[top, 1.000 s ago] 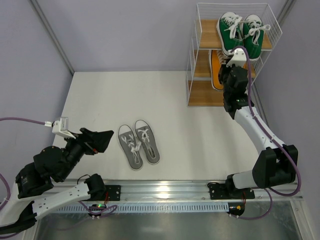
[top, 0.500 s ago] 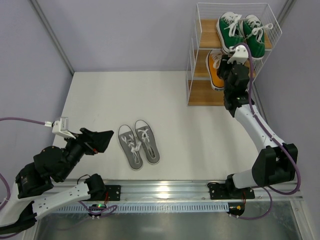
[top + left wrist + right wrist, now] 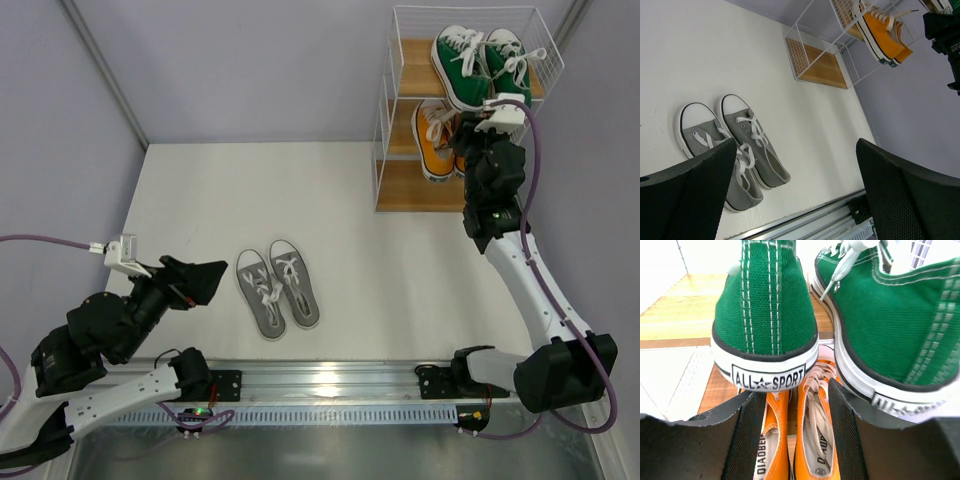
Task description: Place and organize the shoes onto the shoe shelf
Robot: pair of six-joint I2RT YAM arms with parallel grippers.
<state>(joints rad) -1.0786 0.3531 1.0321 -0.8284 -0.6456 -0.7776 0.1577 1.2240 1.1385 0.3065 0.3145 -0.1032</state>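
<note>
The shoe shelf [image 3: 410, 187] stands at the back right. The green pair [image 3: 478, 65] sits on its top board and the orange pair [image 3: 433, 140] on the middle board; the bottom board is bare. The grey pair [image 3: 278, 290] lies side by side on the table, toes away from me, and also shows in the left wrist view [image 3: 757, 155]. My right gripper [image 3: 466, 132] is at the shelf front, open, its fingers over the orange heels [image 3: 815, 440] just under the green heels [image 3: 765, 305]. My left gripper [image 3: 205, 275] is open and empty, left of the grey pair.
Grey-violet walls close in behind and to the right of the shelf. A metal rail [image 3: 330, 385] runs along the near table edge. A slanted metal post [image 3: 100, 70] stands at the back left. The shelf's wire-mesh sides [image 3: 797, 55] flank the boards.
My right arm has swung to the right and risen in front of the middle tier, leaving the orange pair there in fuller view. The left arm and the grey pair have not moved.
</note>
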